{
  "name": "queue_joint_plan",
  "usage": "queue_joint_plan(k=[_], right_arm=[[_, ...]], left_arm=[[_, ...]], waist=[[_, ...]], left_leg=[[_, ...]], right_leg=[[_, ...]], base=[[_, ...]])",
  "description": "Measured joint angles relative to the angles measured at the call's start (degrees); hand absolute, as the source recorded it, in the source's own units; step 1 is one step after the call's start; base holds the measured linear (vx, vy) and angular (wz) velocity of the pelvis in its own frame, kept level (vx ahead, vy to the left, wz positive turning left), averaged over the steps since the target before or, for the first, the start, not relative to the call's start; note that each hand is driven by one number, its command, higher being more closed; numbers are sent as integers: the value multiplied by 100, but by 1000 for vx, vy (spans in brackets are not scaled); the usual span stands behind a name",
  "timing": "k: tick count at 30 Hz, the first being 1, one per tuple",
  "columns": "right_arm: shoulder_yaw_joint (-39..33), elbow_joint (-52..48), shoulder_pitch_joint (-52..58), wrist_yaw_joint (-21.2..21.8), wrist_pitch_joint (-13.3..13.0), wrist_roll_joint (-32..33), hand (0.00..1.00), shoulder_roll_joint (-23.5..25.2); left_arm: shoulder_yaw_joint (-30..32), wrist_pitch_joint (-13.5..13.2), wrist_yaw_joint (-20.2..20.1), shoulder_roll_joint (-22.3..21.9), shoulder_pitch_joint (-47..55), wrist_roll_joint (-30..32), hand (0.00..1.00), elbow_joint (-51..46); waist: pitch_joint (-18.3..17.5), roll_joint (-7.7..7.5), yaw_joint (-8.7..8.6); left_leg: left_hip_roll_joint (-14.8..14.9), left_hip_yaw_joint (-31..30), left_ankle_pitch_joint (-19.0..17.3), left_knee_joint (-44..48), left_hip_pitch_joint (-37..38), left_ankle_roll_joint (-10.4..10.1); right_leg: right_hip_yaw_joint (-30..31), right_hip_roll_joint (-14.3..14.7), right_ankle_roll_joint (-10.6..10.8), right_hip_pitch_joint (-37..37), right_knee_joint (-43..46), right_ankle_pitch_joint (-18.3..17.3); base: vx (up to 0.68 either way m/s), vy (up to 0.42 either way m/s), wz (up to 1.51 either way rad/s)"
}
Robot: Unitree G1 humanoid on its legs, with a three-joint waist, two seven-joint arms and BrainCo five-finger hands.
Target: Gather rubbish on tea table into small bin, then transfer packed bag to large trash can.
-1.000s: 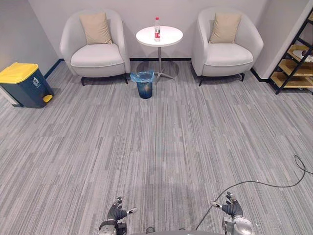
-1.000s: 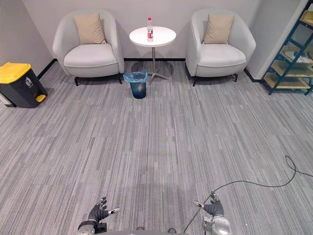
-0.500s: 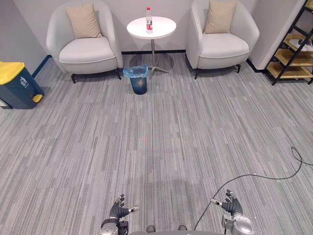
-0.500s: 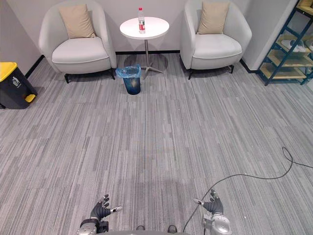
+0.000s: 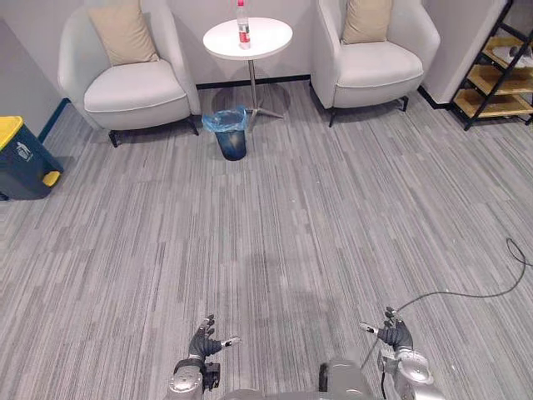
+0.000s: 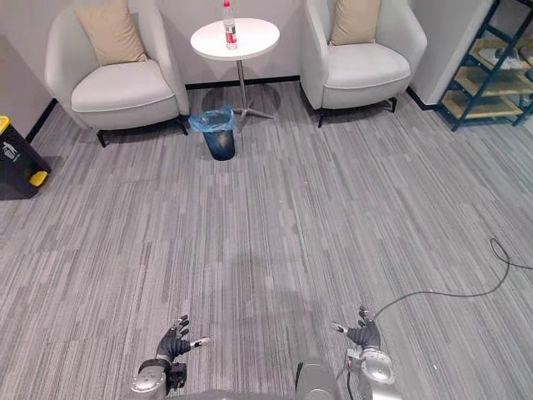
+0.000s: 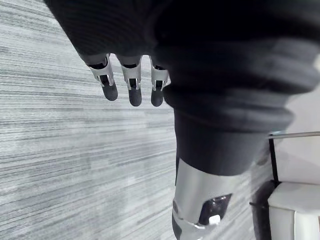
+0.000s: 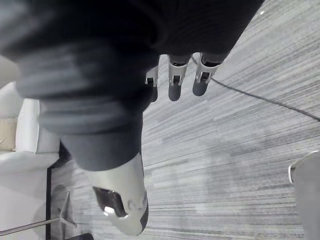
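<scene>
Rubbish that we could spot on the round white tea table (image 5: 268, 40) came down to one clear bottle (image 5: 242, 15) with a red label, standing upright near the middle of the top, way off at the far end of the room. Our left hand (image 5: 204, 341) and right hand (image 5: 394, 335) were both down low, close to us, over the grey carpet (image 5: 275, 225). Their fingers were spread out loose and straight with nothing in either one, so the bottle was well apart from both. The small bin (image 5: 231, 146), dark and lined with a blue bag (image 5: 223, 123), sat on the carpet just beside the table's foot, a bit to its left and on our side of it. The large trash can (image 5: 23, 157), dark blue with a yellow lid, stood over by the left wall, past the left armchair (image 5: 129, 90). Another armchair (image 5: 375, 65) sat right of the table, each chair had a tan cushion (image 5: 122, 32), and a shelf (image 5: 493, 79) stood in the far right corner.
</scene>
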Motion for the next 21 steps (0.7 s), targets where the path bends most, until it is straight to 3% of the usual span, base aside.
queue_joint_plan(k=[1, 2, 3, 5, 6, 8, 9, 10, 12, 16, 18, 19, 20, 21], right_arm=[[9, -111, 55, -2, -3, -1, 0, 2], [16, -153, 86, -3, -10, -1, 0, -4], [-4, -151, 47, -46, -2, 1, 0, -77], [-16, -292, 20, -81, -2, 0, 0, -64], [-13, -374, 19, -81, -23, 1, 0, -52], [60, -369, 51, -88, -28, 29, 0, -30], [114, -371, 72, -98, -38, 83, 0, -1], [192, -373, 131, -113, -75, 154, 0, 53], [223, -387, 155, -127, -128, 219, 0, 136], [76, -529, 250, -209, -125, 263, 0, 225], [-98, -525, 326, -216, -121, 261, 0, 248], [-126, -522, 330, -216, -121, 261, 0, 221], [-183, -509, 352, -219, -121, 260, 0, 131], [-185, -464, 355, -219, -118, 259, 0, 116]], left_arm=[[2, -6, 4, 40, -43, -2, 0, -3], [0, -6, 7, 53, -49, -2, 0, 1], [5, -5, -1, -48, -91, 1, 0, 43], [10, -15, 1, -88, -205, 2, 0, 45], [18, -22, 0, -135, -261, 2, 0, 64], [58, -22, -12, -238, -251, 1, 0, 89], [97, -30, -15, -273, -213, 0, 0, 81], [131, -34, -19, -277, -170, -1, 0, 74], [137, -32, -18, -276, -120, -1, 0, 59], [147, -22, -7, -281, -19, -3, 0, 3], [133, -24, -9, -347, -21, -3, 0, -2], [118, -24, -10, -394, -20, -3, 0, -7], [111, -27, -13, -452, 5, -1, 0, -41], [118, -24, -12, -451, 14, -2, 0, -33]], waist=[[7, -88, -2], [15, -137, -22], [32, 0, -34], [35, -1, -112], [38, 5, -160], [93, 44, -176], [130, 25, -133], [176, 11, -116], [227, -92, 42], [272, -124, 167], [321, -196, 172], [303, -156, 171], [248, 20, 195], [248, 44, 231]], left_leg=[[-22, -19, -43, -42, 126, -146], [-34, -67, -91, -101, 266, -223], [178, -141, -103, -100, 388, -384], [220, -231, 54, 171, 298, -637], [240, -260, 191, 752, 92, -831], [383, -258, 992, 2708, -567, -792], [543, -242, 997, 3713, -896, -774], [762, -94, 902, 4748, -1305, -626], [972, 101, 782, 5339, -1835, -433], [933, 145, 682, 4333, -2744, -337], [543, 172, 754, 2580, -2845, -432], [430, 95, 898, 1758, -2831, -583], [377, -108, 1232, 570, -2758, -610], [390, -190, 1691, 536, -2741, -534]], right_leg=[[49, 76, -119, 66, -684, 610], [67, 66, -367, 104, -818, 1236], [-92, 146, -769, 85, -491, 1124], [-175, 140, -814, 110, -315, 810], [-230, 146, -842, 279, -340, 645], [-263, 295, -853, 1083, -890, 539], [-247, 359, -869, 1501, -1187, 534], [-218, 464, -911, 2025, -1508, 506], [-27, 516, -923, 2560, -1835, 449], [160, 358, -807, 3137, -2186, 351], [203, 67, -563, 3518, -2394, 199], [213, 15, -457, 3591, -2444, 120], [289, 70, -289, 3680, -2499, -48], [370, 77, -230, 3730, -2471, -159]], base=[[467, -106, 19], [540, -137, 12], [527, -177, 16], [501, -202, 19], [481, -200, 22], [511, -195, 17], [427, -133, 2], [317, -86, -11], [369, -78, -41], [349, 48, -25], [410, 176, -10], [484, 251, -13], [407, 242, -19], [336, 225, -26]])
